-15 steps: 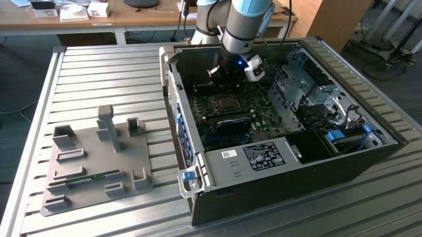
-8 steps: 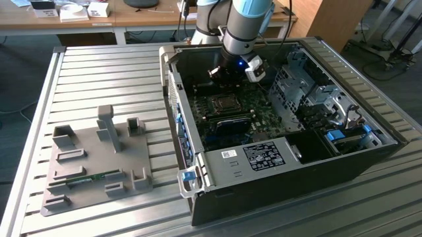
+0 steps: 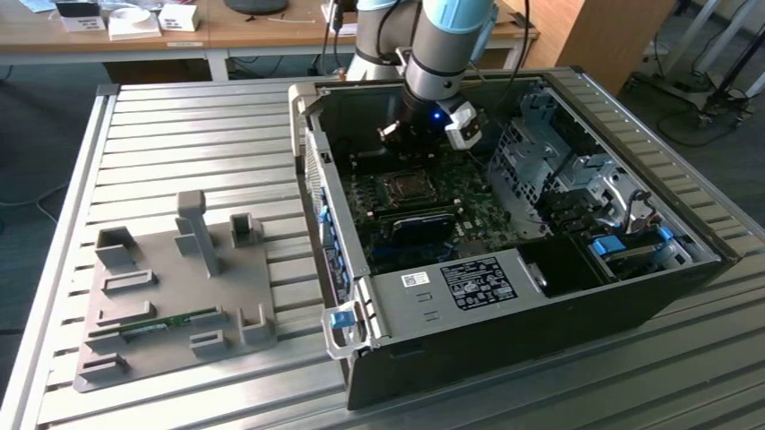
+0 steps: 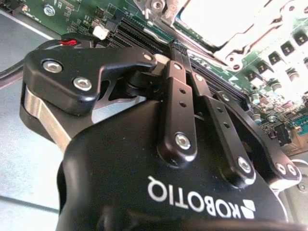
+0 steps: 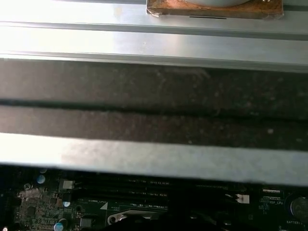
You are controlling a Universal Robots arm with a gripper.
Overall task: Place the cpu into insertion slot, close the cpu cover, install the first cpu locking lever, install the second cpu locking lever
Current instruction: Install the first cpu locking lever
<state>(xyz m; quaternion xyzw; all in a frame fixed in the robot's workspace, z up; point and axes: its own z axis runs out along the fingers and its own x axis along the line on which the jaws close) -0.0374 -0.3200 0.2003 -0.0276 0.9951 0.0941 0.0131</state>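
Gripper point(image 3: 404, 136) jaws drawn narrow, nothing visibly held, at 12 o'clock of cpu point(image 3: 407, 186), seated in insertion slot point(image 3: 384, 188) under cpu cover point(image 4: 250, 44). Risk: off-line descent scrapes memory slots point(image 4: 139, 32).

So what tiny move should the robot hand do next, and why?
Probably ease the hand down toward the insertion slot. In the exterior view it hangs above the green board, short of the slot, and the cpu looks already seated there.
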